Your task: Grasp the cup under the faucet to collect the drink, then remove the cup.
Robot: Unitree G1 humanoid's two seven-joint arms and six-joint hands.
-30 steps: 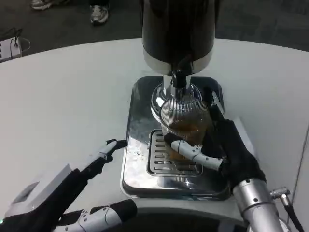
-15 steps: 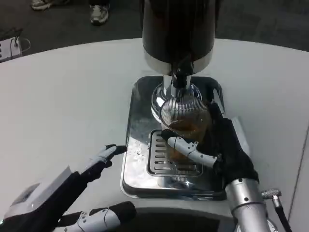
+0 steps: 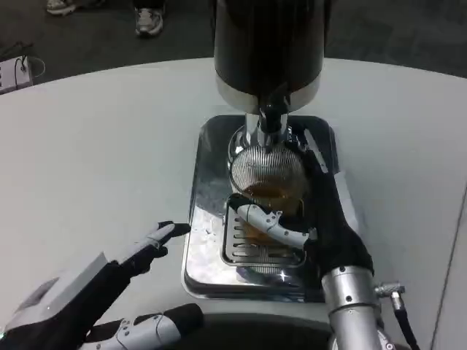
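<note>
From my head camera, far left: a white box with cables (image 3: 16, 73) sits at the table's edge, partly cut off. The white table (image 3: 95, 160) spreads bare across the left side.

Left hand (image 3: 109, 288) hovers low at the bottom left, over the table, fingers apart and holding nothing; one finger reaches toward the left rim of the drip tray (image 3: 201, 219) but I read it as just beside, not touching (the angle makes contact hard to judge).

Middle: the drip tray is shiny steel, with a slotted grate (image 3: 252, 251) set in its near half. Above it stands the dispenser (image 3: 268, 47), dark body with a silver band, its faucet (image 3: 271, 117) pointing down.

The cup (image 3: 267, 175), clear and ribbed, sits directly under the faucet, over the far end of the grate, with brown drink in its lower part. I cannot tell whether its base rests on the tray or is lifted.

Right hand (image 3: 321, 222) wraps the cup: a white finger curls across the near side, the dark palm lies against the right side. The silver forearm (image 3: 350, 306) runs down to the frame's bottom right

Top left, on the dark floor beyond the table: shoes (image 3: 149, 20)
</note>
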